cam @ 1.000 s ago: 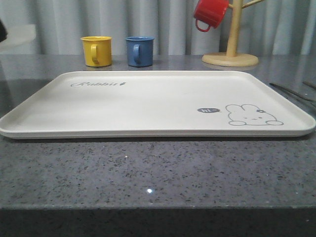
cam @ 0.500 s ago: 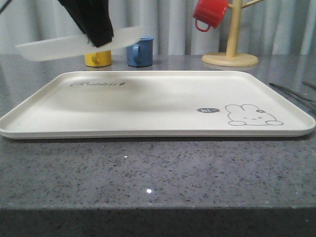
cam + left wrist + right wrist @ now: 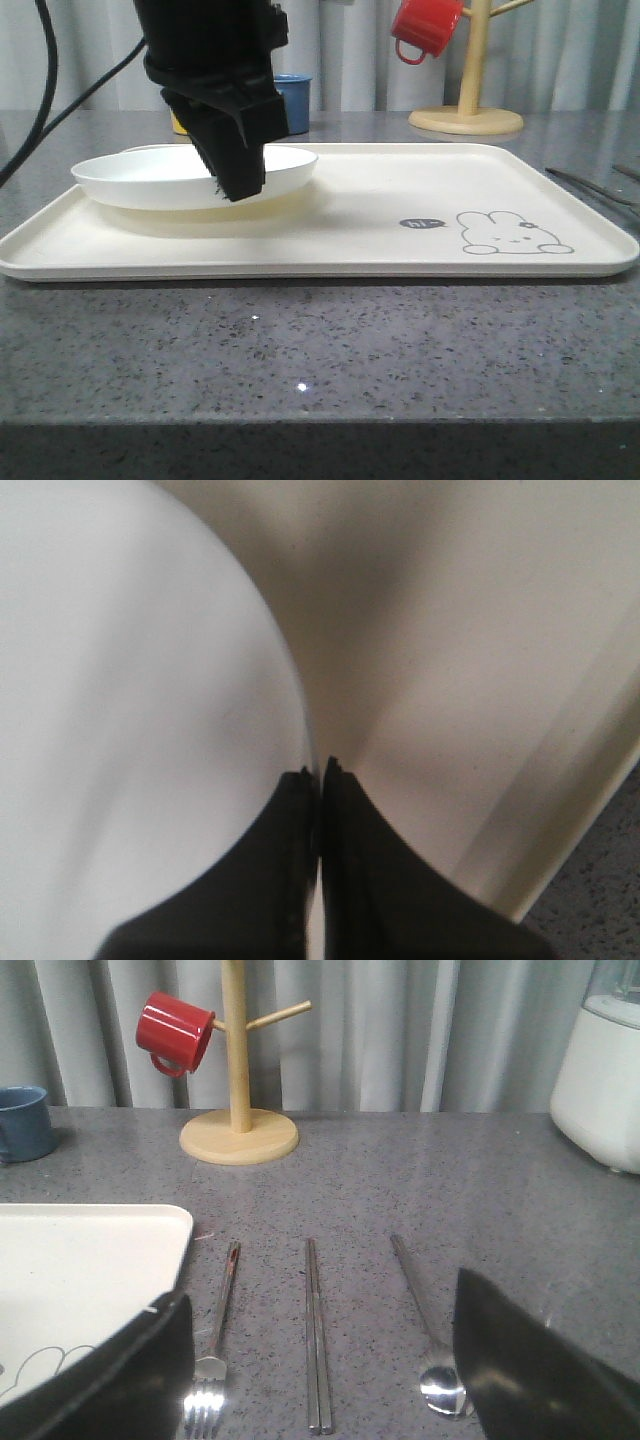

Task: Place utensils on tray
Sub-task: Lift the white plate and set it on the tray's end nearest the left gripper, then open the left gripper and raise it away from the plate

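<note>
The cream tray (image 3: 420, 195) with its rabbit drawing lies across the grey counter. My left gripper (image 3: 238, 185) is shut on the rim of a round white plate (image 3: 150, 178), which sits low over the tray's left part. I cannot tell if the plate touches the tray. In the left wrist view the fingertips (image 3: 305, 780) pinch the plate (image 3: 130, 680) edge over the tray (image 3: 450, 660). Right of the tray (image 3: 80, 1280), the fork (image 3: 215, 1340), chopsticks (image 3: 316, 1335) and spoon (image 3: 425, 1320) lie side by side on the counter. My right gripper (image 3: 318, 1300) hangs open above them.
A blue mug (image 3: 295, 100) stands behind the tray, and a yellow mug (image 3: 178, 122) is mostly hidden by the left arm. A red mug (image 3: 425, 28) hangs on a wooden mug tree (image 3: 468, 110) at the back right. A white appliance (image 3: 605, 1070) stands at the far right.
The left arm came in from the upper left with the white plate and brought it down over the tray's left part. The utensils have not moved.
</note>
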Tool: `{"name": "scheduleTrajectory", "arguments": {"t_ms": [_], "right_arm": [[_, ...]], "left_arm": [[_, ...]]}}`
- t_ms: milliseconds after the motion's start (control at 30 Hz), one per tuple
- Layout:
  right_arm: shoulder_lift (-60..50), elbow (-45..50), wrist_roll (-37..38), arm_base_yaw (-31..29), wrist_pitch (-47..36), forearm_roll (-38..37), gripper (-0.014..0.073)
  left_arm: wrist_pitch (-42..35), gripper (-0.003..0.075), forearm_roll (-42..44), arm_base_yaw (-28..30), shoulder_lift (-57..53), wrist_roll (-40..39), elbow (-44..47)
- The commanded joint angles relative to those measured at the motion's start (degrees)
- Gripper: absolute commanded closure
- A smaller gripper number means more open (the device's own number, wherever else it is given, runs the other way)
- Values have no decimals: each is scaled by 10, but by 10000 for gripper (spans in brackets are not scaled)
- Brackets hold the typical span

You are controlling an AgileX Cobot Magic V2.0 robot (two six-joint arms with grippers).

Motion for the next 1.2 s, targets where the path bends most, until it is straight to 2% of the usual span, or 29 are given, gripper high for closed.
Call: {"name": "scheduleTrajectory", "arguments": {"t_ms": [0,133,200,400,467,533,667,733,833,900,1000,1167], "right_arm": [[9,-20,-2,-5,-42,-2,27],[9,-20,-2,-5,-42,-2,27],[9,-20,-2,-5,-42,-2,27],[9,-20,-2,-5,-42,-2,27],[9,-20,-2,-5,-42,-2,27],[9,-20,-2,-5,-42,-2,27],[9,-20,-2,-5,-42,-2,27],[9,-20,-2,-5,-42,-2,27],[9,-20,-2,-5,-42,-2,27],[9,-20,-2,-5,-42,-2,27],[9,-20,-2,-5,-42,-2,27],[9,-20,-2,-5,-42,-2,27]], "left_arm": [[-1,738,-20,-4,-22,-8,-18],[8,734,-20,-1,-22,-8,-18],[9,705,-24,3,-22,-8,-18],[3,463,-44,9,-22,-8,-18],[4,410,-44,9,-22,-8,-22],[26,391,-43,9,-22,-8,-43],[104,407,-22,10,-22,-8,-114],[112,440,-6,10,-26,-8,-142],[112,565,20,23,-39,-8,-163],[112,649,21,45,-48,-16,-163],[112,732,20,80,-57,-41,-163],[112,738,12,181,-97,-74,-131]]}}
